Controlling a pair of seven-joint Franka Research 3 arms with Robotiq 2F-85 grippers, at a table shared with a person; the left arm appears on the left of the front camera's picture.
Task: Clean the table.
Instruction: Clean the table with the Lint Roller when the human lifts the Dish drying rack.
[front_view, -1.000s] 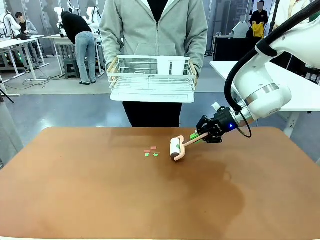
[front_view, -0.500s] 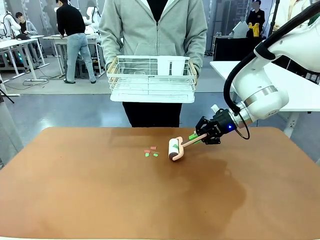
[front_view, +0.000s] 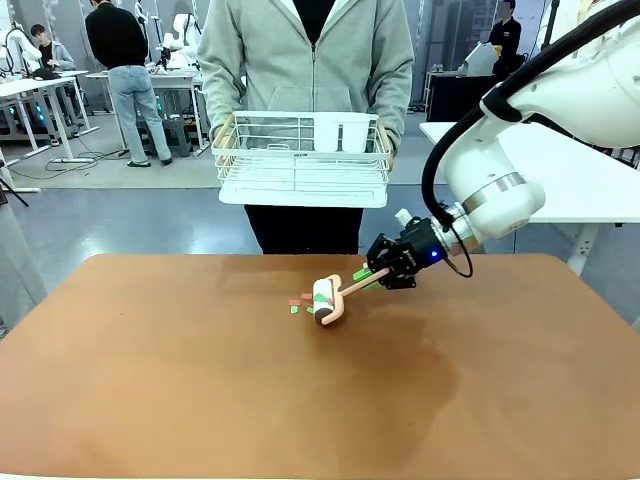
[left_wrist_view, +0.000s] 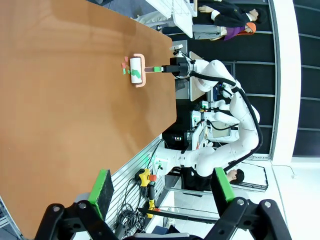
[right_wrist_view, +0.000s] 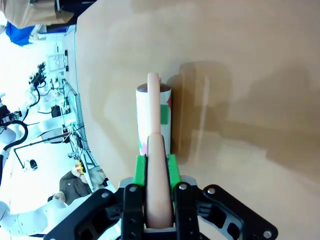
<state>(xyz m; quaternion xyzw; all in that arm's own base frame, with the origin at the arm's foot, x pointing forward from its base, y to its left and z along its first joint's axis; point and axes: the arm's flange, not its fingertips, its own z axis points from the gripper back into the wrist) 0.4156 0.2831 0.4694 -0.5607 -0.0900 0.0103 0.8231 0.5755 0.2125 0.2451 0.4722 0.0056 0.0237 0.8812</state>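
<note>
The left gripper (left_wrist_view: 163, 186) hangs with its green pads spread wide and nothing between them, the reddish-brown table (front_view: 180, 400) stretching ahead of it. Toward the table's far middle lie a few small red and green paper scraps (front_view: 297, 303), and just right of them the white roll of a lint roller (front_view: 326, 298) rests on the top, with what look like green bits stuck to it. Its pink handle slants up rightward into the right gripper (front_view: 374, 272), clamped tight on it; behind, a person holds a white wire basket (front_view: 304, 160).
</note>
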